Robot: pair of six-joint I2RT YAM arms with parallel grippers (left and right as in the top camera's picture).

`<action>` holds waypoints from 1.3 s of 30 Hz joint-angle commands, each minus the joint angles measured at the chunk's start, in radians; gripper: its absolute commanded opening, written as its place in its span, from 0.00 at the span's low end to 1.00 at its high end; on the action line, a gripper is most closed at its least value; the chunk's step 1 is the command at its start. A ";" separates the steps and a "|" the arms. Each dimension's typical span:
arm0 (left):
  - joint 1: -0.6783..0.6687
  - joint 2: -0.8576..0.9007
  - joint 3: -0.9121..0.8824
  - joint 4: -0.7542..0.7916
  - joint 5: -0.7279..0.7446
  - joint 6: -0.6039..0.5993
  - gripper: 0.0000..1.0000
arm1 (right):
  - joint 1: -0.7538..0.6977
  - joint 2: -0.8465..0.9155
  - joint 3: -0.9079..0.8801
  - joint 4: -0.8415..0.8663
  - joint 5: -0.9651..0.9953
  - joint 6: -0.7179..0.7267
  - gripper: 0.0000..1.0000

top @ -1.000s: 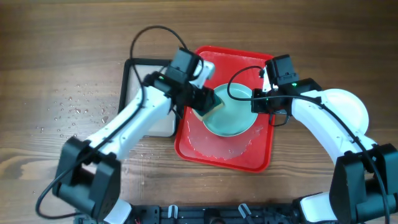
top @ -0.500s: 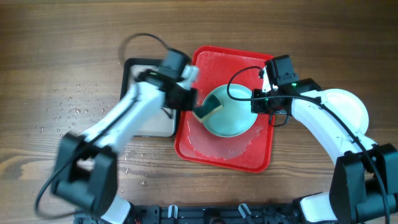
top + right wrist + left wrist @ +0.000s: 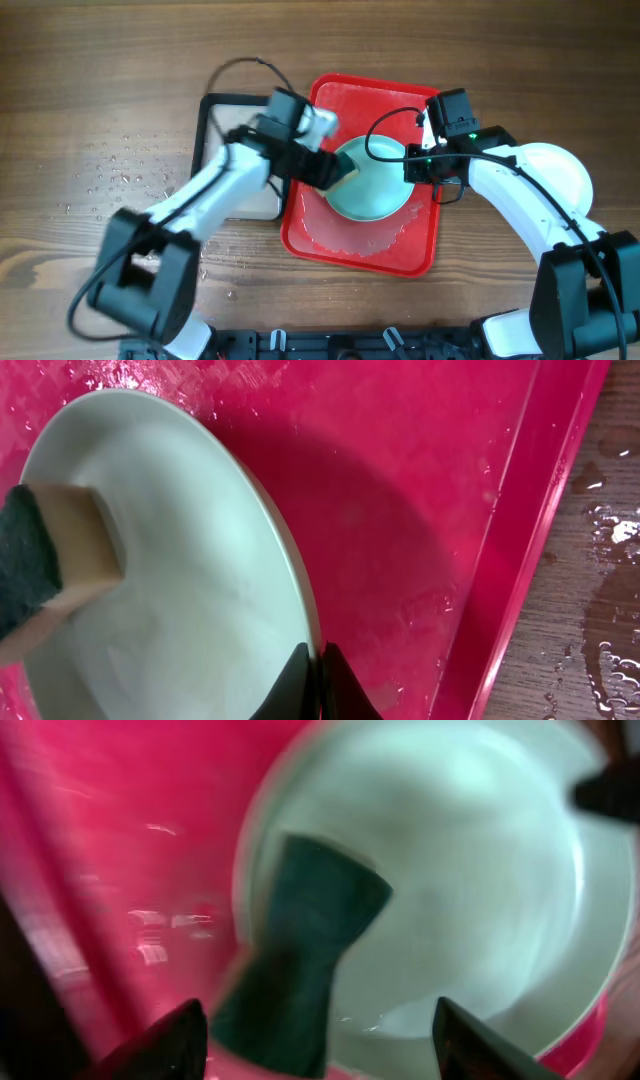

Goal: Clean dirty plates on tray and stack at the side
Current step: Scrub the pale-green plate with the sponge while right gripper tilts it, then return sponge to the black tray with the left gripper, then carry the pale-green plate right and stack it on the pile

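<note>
Plates in your view number two. One pale blue plate (image 3: 378, 188) lies on the single red tray (image 3: 350, 250). One white plate (image 3: 566, 168) sits on the table (image 3: 100, 60) off to the right, partly under your right arm. Your right gripper (image 3: 312, 678) is clenched on the blue plate's right rim. One sponge (image 3: 312, 925), dark green face up, rests on that plate between the fingers (image 3: 172, 1042) of your left gripper (image 3: 318, 1035). They stand spread wider than the sponge, released, though that wrist view is blurred. One beige tray (image 3: 214, 120) with a black rim lies just left of the red one.
</note>
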State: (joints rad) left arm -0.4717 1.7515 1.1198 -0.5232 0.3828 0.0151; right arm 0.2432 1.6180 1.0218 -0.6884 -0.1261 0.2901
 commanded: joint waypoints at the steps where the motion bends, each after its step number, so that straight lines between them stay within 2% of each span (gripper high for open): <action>1: -0.073 0.081 -0.009 0.041 -0.089 -0.005 0.55 | 0.001 0.011 0.004 0.000 -0.003 0.001 0.04; 2: -0.088 0.106 -0.009 0.045 -0.142 -0.033 0.45 | 0.001 0.011 0.004 -0.002 -0.003 0.001 0.04; 3: -0.096 0.127 -0.009 0.043 -0.157 -0.035 0.32 | 0.001 0.011 0.004 -0.003 -0.003 0.001 0.04; 4: -0.098 0.137 -0.009 0.039 -0.157 -0.039 0.13 | 0.001 0.011 0.004 -0.005 -0.003 0.001 0.04; 5: -0.098 0.138 -0.009 0.037 -0.170 -0.065 0.04 | 0.001 0.011 0.004 -0.007 -0.003 0.001 0.04; 10: -0.022 0.014 0.069 -0.103 -0.202 -0.234 0.04 | 0.001 0.011 0.004 -0.011 -0.003 0.000 0.04; 17: 0.208 -0.196 0.077 -0.240 -0.246 -0.236 0.04 | 0.001 0.011 0.004 -0.008 -0.003 0.001 0.04; 22: 0.289 -0.166 0.046 -0.250 -0.401 -0.255 0.04 | 0.000 0.011 0.004 -0.008 -0.003 0.001 0.04; 25: 0.288 -0.097 -0.010 -0.218 -0.454 -0.362 0.04 | 0.001 0.011 0.004 0.003 0.018 -0.003 0.05; 27: 0.289 -0.056 -0.022 -0.209 -0.455 -0.422 0.04 | 0.001 0.011 0.005 0.018 0.042 -0.064 0.04; 28: 0.289 -0.055 -0.022 -0.203 -0.448 -0.430 0.06 | 0.001 0.005 0.009 0.013 0.045 -0.085 0.04; 29: 0.289 -0.058 -0.021 -0.198 -0.439 -0.431 0.23 | 0.002 -0.011 0.019 -0.010 0.071 -0.077 0.04; 30: 0.289 -0.071 -0.014 -0.199 -0.415 -0.431 0.47 | 0.011 -0.043 0.034 -0.040 0.132 -0.077 0.04; 31: 0.289 -0.092 -0.008 -0.200 -0.391 -0.431 0.62 | 0.034 -0.085 0.046 -0.060 0.206 -0.077 0.04; 32: 0.289 -0.122 -0.006 -0.200 -0.367 -0.431 0.71 | 0.085 -0.148 0.054 -0.072 0.314 -0.081 0.04; 36: 0.289 -0.245 -0.006 -0.200 -0.295 -0.430 0.86 | 0.261 -0.239 0.054 -0.106 0.608 -0.082 0.04; 37: 0.289 -0.279 -0.006 -0.200 -0.274 -0.430 0.98 | 0.314 -0.242 0.054 -0.115 0.718 -0.085 0.05; 39: 0.289 -0.346 -0.006 -0.204 -0.256 -0.431 1.00 | 0.415 -0.241 0.054 -0.120 0.908 -0.120 0.04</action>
State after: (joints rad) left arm -0.1867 1.4906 1.0969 -0.7261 0.0681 -0.4099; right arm 0.5701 1.3750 1.0641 -0.8013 0.4480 0.2096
